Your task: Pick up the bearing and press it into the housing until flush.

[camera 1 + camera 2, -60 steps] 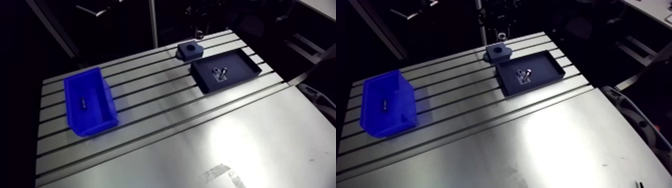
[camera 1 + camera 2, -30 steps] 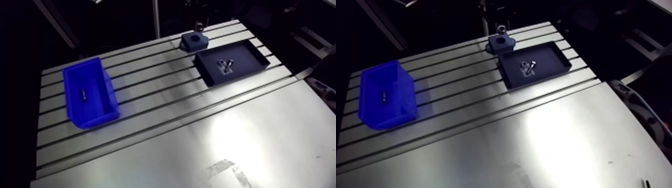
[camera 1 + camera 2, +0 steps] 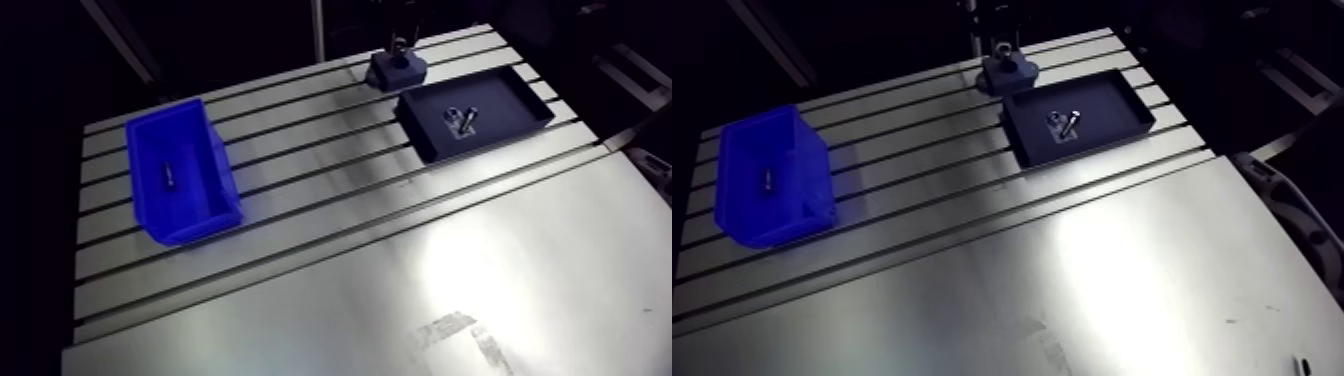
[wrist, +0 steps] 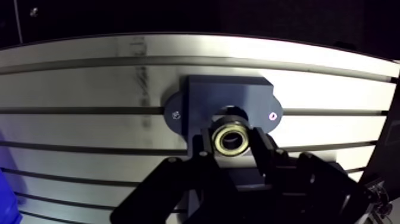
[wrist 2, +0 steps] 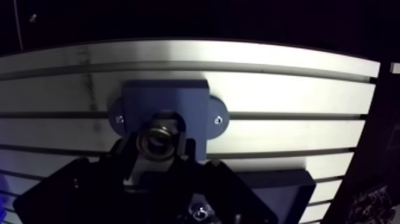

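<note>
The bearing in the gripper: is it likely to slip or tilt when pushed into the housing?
The bearing looks like a shiny metal ring, so probably stiff and slippery. The gripper holds its round rim at two sides, so it might pivot. If tilted, it may jam in the housing.

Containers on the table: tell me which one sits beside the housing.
The shallow dark tray, holding small metal parts, sits beside the housing; the deep blue bin stands far across the table.
</note>
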Available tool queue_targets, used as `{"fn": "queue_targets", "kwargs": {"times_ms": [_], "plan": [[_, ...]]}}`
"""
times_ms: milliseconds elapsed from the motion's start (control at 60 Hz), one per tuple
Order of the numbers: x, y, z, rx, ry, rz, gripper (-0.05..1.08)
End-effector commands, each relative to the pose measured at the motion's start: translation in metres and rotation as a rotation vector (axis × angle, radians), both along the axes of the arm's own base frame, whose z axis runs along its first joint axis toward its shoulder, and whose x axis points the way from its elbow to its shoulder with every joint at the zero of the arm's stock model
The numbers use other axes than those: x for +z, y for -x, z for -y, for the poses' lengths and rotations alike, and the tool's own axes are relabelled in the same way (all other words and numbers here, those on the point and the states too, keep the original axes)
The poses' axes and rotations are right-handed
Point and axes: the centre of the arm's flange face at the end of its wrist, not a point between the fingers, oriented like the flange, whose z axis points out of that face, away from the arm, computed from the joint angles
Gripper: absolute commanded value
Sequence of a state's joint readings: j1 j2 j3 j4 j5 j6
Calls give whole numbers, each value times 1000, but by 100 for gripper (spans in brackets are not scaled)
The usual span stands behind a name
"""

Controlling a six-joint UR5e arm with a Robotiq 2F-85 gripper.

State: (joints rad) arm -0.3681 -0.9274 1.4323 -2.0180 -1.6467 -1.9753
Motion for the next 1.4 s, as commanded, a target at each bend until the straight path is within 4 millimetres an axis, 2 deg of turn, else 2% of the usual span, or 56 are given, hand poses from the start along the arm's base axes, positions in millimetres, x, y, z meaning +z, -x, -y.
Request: {"fn": "queue_targets", "kwargs": {"times_ms": [17, 550, 1400], "plan": [[-4, 3, -1, 0, -2, 4, 66], [-17, 5, -4, -1, 0, 21, 66], [-21, 4, -5, 2, 2, 26, 66]]}}
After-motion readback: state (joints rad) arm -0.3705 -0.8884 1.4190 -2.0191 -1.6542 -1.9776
